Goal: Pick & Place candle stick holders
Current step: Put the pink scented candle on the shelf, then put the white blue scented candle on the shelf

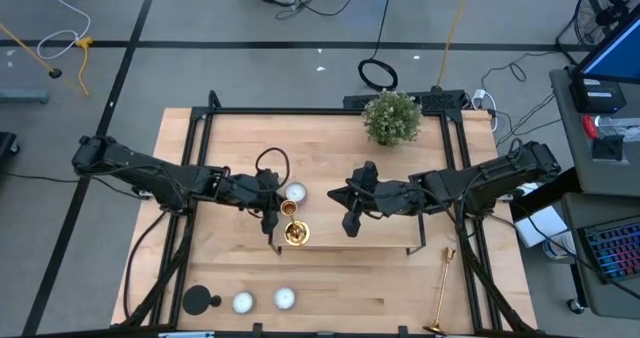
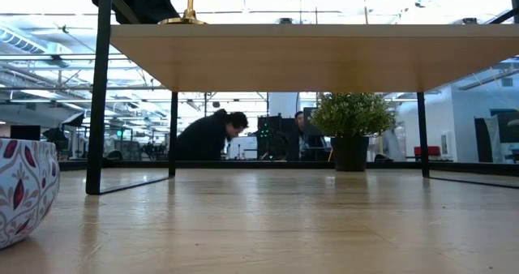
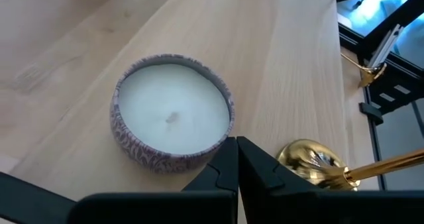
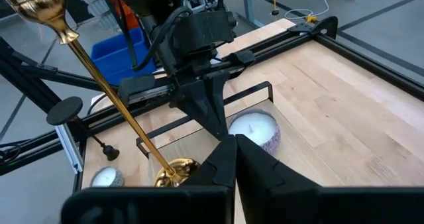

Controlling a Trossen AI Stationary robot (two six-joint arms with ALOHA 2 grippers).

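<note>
A gold candle stick holder [image 1: 295, 233] stands upright on its round base [image 4: 175, 174] on the long wooden stand [image 2: 324, 55]. My left gripper [image 3: 237, 164] is shut just beside that base, between it and a white candle in a patterned tin [image 3: 173, 111]. My right gripper [image 4: 235, 161] is shut and hovers over the stand to the right of the holder [image 1: 350, 221]. A second gold holder [image 1: 440, 296] lies on its side at the table's near right corner. A black round-based holder [image 1: 200, 300] stands at the near left.
Two small white candles [image 1: 243, 301] [image 1: 285, 298] sit beside the black holder. A potted plant [image 1: 392, 118] stands at the far edge. A patterned candle tin [image 2: 24, 189] shows close in the low view. People are in the room behind.
</note>
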